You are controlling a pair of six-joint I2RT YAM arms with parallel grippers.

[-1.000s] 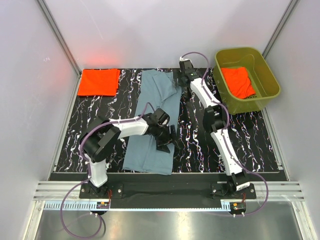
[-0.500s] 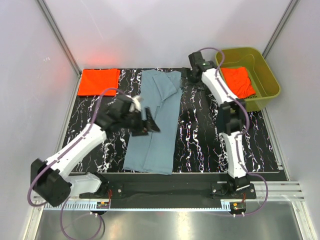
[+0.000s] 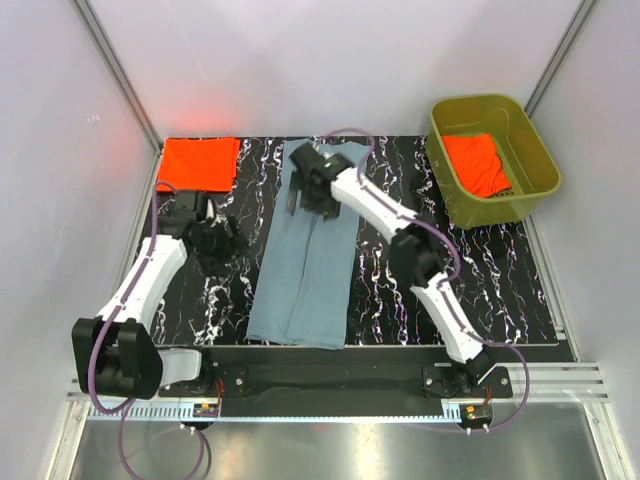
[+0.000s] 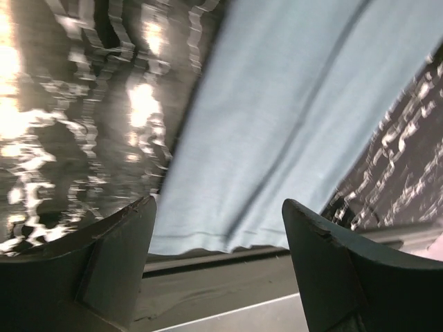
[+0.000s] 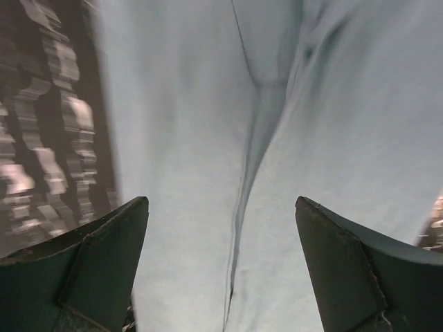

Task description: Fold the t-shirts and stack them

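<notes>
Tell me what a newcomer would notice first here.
A long blue-grey shirt lies folded lengthwise down the middle of the black marbled table, the right gripper over its far end with jaws open. A folded orange-red shirt sits at the far left corner, and a rumpled orange-red shirt lies in the olive tub at far right.

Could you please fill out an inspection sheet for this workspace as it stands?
Surface: black marbled mat.
Job's things: blue-grey shirt folded lengthwise at centre; folded orange-red shirt at far-left corner; second orange-red shirt in olive tub.
Clutter: olive tub, far right.
Claws: left claw open, empty, beside blue-grey shirt; right claw open, over its far end.
Cables: purple cables loop at both bases.
Surroundings: pale walls, metal frame.
</notes>
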